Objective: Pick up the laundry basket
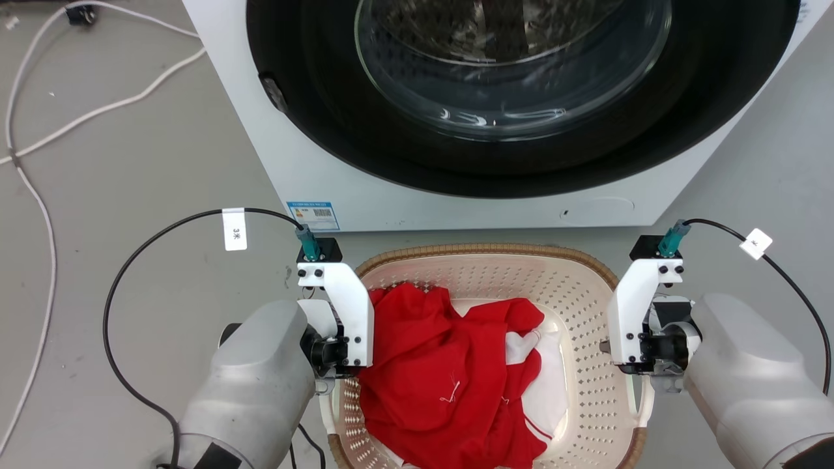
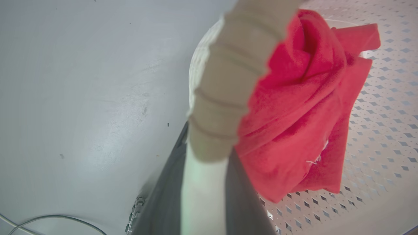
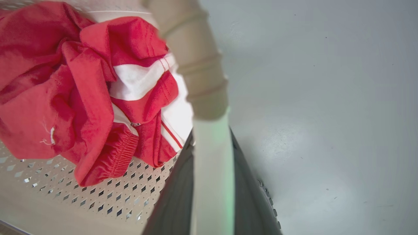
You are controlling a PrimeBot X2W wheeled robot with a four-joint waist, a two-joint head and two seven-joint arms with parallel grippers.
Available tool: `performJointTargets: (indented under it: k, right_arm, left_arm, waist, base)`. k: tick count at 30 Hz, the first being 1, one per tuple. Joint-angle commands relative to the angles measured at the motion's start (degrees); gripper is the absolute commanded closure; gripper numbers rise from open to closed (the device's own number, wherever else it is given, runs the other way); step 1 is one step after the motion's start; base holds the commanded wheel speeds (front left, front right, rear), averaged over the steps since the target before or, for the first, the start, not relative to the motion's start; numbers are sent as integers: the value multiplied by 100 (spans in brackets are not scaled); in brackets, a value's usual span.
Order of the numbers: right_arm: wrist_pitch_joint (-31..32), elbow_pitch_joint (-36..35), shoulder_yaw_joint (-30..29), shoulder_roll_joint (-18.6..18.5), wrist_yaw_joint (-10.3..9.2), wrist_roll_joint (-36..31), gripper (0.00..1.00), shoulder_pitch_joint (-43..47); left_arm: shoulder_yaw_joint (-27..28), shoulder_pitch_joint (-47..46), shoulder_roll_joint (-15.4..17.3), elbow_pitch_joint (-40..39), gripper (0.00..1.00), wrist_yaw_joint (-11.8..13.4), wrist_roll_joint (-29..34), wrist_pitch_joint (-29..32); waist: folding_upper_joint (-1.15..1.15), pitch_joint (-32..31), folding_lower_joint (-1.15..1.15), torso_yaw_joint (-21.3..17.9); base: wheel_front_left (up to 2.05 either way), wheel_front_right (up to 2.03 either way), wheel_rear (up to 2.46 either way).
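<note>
Just behind the laundry basket [image 1: 495, 251], near its far brown rim with a narrow strip of grey floor [image 1: 130, 163] between: white washer [image 1: 313, 163] with dark round door [image 1: 313, 85], wider than the basket, closing the way forward. Inside the basket, red clothes [image 1: 430, 365] with some white, heaped more toward the left wall and rising to the rim there. At far left on the floor, white cables [image 1: 98, 111], well apart from the basket.

Left end effector [image 2: 207, 156] clenched on the left white handle [image 2: 202, 195], one dark finger at each side of it, red cloth just beside the inner finger. Right end effector [image 3: 212, 137] clenched in same manner on the right handle [image 3: 212, 182], white part of the clothes apart from its inner finger, bare basket between. From each wrist, black cable [image 1: 267, 210] looping outward over the floor. Grey floor spreading wide at left and at right of both arms.
</note>
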Motion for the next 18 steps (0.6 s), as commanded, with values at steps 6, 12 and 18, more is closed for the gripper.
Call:
performJointTargets:
  k: [6, 12, 18]
  right_arm:
    - [523, -9, 129, 113, 0, 330, 100, -88]
    - [960, 65, 218, 192, 7, 533, 100, -56]
    - [1259, 204, 314, 280, 7, 642, 100, 78]
  left_arm:
    - [9, -190, -26, 222, 100, -178, -126, 182]
    - [-3, -122, 36, 337, 100, -236, -187, 432]
    - [-9, 148, 72, 416, 100, -283, -280, 716]
  waist:
    - [0, -414, 1, 67]
    - [0, -793, 1, 88]
    - [0, -1225, 1, 110]
  base:
    - [0, 0, 0]
    - [0, 0, 0]
    - [0, 0, 0]
